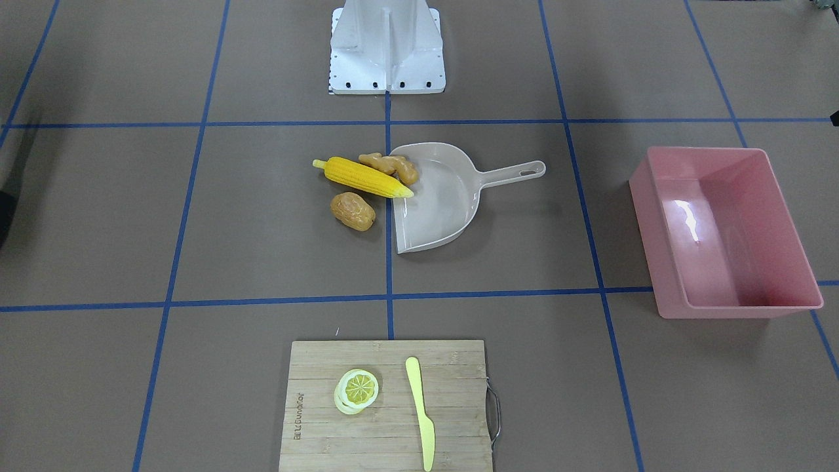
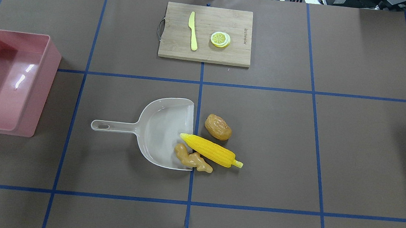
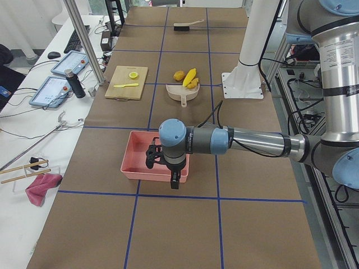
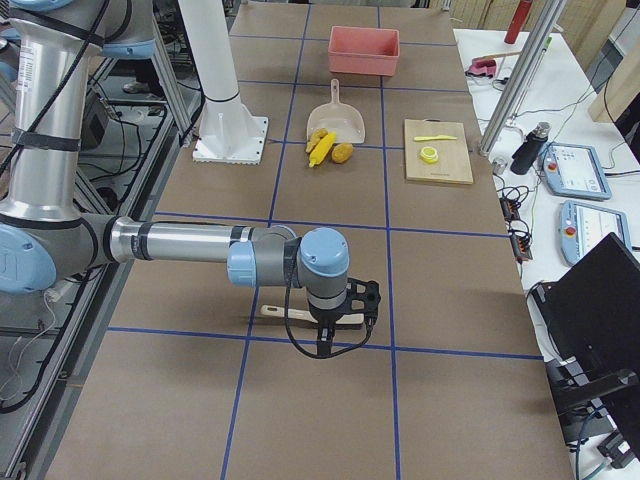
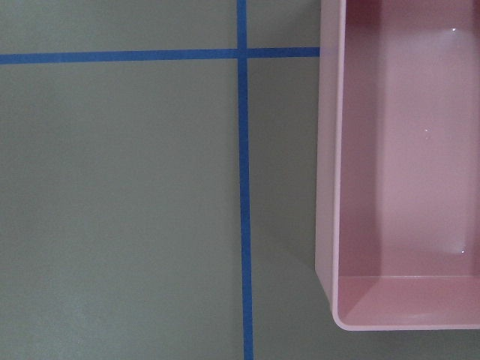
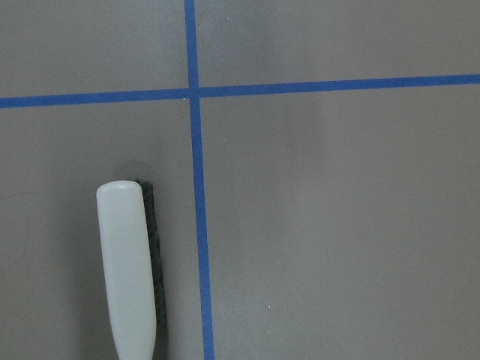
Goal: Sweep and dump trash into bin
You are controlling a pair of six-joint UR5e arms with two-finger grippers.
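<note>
1. The left arm (image 3: 252,143) stretches out roughly level over the left end of the table (image 3: 179,224), with its forearm held well above the surface.
2. The left wrist (image 3: 173,137) turns downward at the end of that reach.
3. The left gripper (image 3: 175,180) hangs from it and points straight down, clear of the table.
4. Only a side view shows it, so it cannot be told whether its fingers are apart or together.
5. The right arm (image 4: 180,242) is posed the same way over the table's right end, with its forearm level.
6. The right wrist (image 4: 322,260) bends down, and the right gripper (image 4: 326,345) points at the table from above.
7. The spread of its fingers cannot be told either.
</note>
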